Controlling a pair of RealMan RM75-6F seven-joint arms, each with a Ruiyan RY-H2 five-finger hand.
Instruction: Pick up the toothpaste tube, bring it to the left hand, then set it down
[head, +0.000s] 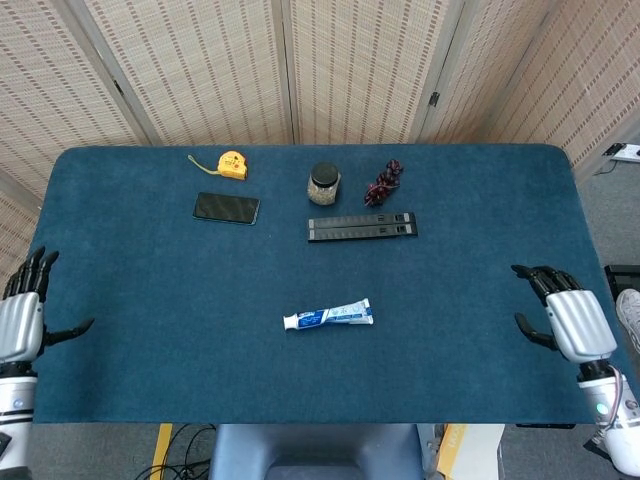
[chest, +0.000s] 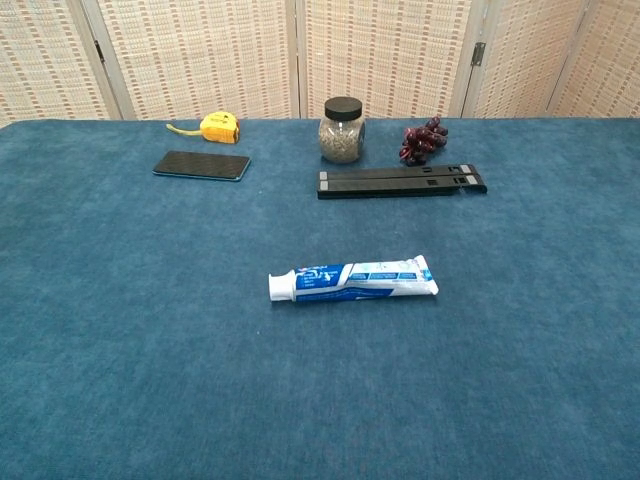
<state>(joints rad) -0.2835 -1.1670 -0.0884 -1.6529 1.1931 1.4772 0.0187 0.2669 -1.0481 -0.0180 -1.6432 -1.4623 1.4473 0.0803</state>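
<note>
The blue-and-white toothpaste tube (head: 328, 316) lies flat on the blue table, cap to the left, also plain in the chest view (chest: 352, 281). Nothing touches it. My left hand (head: 22, 318) hovers at the table's left edge, fingers spread and empty. At the right edge my right hand (head: 563, 314) is likewise spread with nothing in it. Neither hand shows in the chest view.
Along the back stand a yellow tape measure (head: 231, 164), a black phone (head: 226, 208), a glass jar with a black lid (head: 323, 184), a dark red bunch (head: 383, 182) and a long black bar (head: 361, 227). The blue table (head: 180, 300) spans both views.
</note>
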